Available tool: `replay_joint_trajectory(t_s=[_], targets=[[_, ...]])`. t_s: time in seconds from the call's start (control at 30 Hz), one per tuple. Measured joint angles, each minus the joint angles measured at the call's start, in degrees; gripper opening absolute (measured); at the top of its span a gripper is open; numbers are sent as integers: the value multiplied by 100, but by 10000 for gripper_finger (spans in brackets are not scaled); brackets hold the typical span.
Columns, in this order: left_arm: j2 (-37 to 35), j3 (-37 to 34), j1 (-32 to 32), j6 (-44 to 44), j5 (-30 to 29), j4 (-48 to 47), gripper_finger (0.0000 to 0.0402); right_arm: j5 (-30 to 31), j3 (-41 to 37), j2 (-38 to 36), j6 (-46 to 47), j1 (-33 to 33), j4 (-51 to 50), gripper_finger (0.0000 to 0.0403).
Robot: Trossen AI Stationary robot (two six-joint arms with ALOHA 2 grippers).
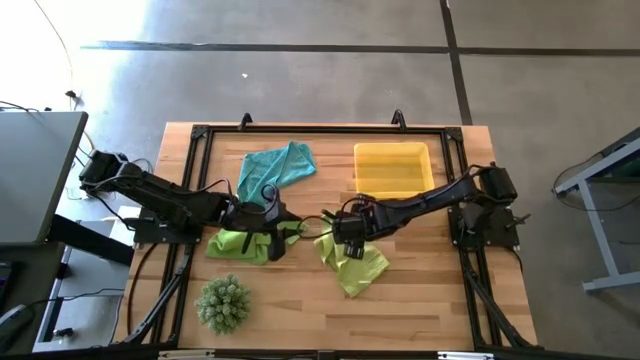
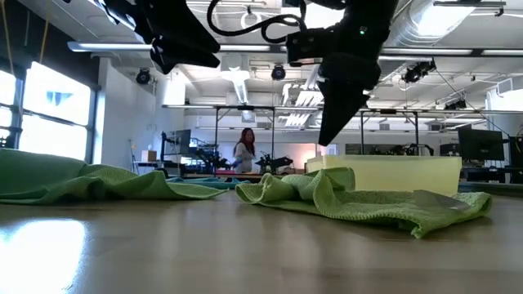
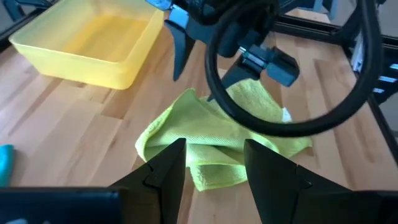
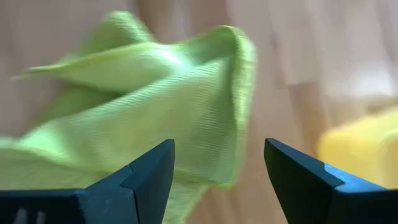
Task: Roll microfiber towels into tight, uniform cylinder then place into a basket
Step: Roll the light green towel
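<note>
Lime-green towel (image 1: 352,262) crumpled, unrolled

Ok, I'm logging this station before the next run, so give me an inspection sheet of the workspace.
Surface: wooden table, black frame.
Job's things: teal towel and two lime-green towels lie crumpled, unrolled; yellow basket holds nothing seen.
Clutter: spiky green plant.
Grippers: left gripper open, empty; right gripper open over a green towel.
Cables: black loops on the arms.
Surroundings: person far behind.
</note>
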Motion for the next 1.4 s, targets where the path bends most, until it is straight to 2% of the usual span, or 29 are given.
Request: replay_joint_trajectory(t_s=[0.17,0.37,0.53,0.73,0.87,0.97,1.1,1.13,1.27,1.4], targets=[[-1,-1,3,25,-72,-14,152,-163,-290,0,65,-136,284,240],[1,-1,16,27,-83,-34,152,-445,-503,2,808,-439,309,240],[0,-1,16,26,-374,-34,152,-567,-741,2,1107,-649,327,240],[1,-1,19,27,-447,-32,152,-816,-959,2,1257,-700,499,236],[1,-1,19,25,-640,-32,152,-821,-991,2,1246,-678,558,192],[1,-1,19,25,-792,-30,152,-787,-991,2,1015,-678,638,130],[1,-1,19,25,-831,-32,152,-772,-991,2,551,-678,687,27],[1,-1,19,25,-831,-30,152,-773,-991,2,397,-678,676,14],[1,-1,19,25,-831,-30,152,-771,-946,2,91,-678,380,17],[1,-1,19,25,-893,-16,152,-710,-656,2,-135,-664,-210,3]])
